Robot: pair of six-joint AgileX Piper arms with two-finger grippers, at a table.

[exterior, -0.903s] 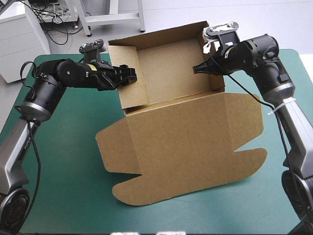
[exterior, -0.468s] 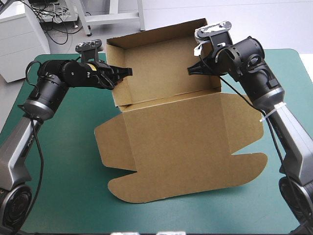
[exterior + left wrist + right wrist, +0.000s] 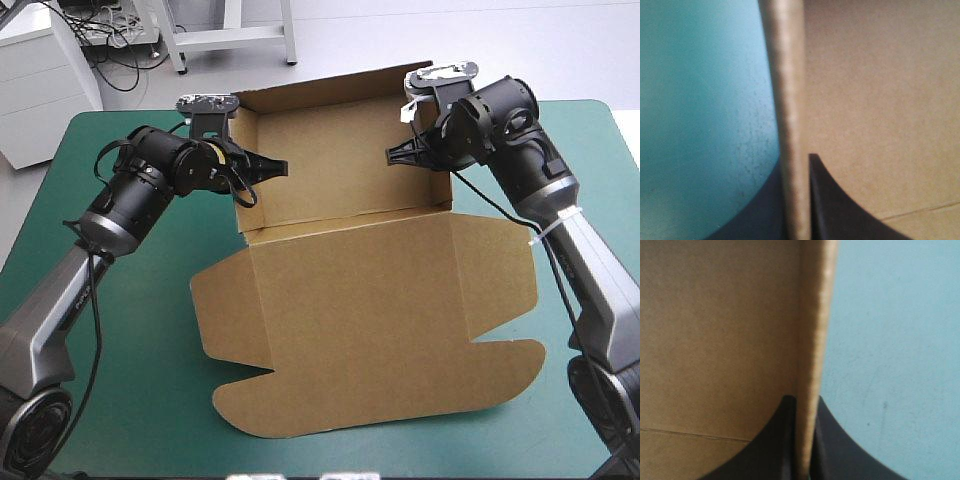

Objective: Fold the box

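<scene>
The brown box (image 3: 340, 165) is held up over the far middle of the table as an open tray with its walls raised. Its lid (image 3: 370, 320) lies flat toward the front, with rounded flaps at both sides. My left gripper (image 3: 268, 167) is shut on the tray's left wall. In the left wrist view the wall's edge (image 3: 789, 100) runs up between the black fingers (image 3: 840, 210) of that gripper (image 3: 799, 167). My right gripper (image 3: 400, 155) is shut on the right wall. The board edge (image 3: 812, 340) there sits pinched in the gripper (image 3: 804, 402).
The teal-green cover (image 3: 130, 330) shows on both sides of the flat lid. The lid's front flaps reach close to the table's front edge. Both arms come in over the front corners of the table.
The left gripper was open beside the left wall and has shut on it. The tray's walls stand more upright, and both grippers have shifted slightly with the box.
</scene>
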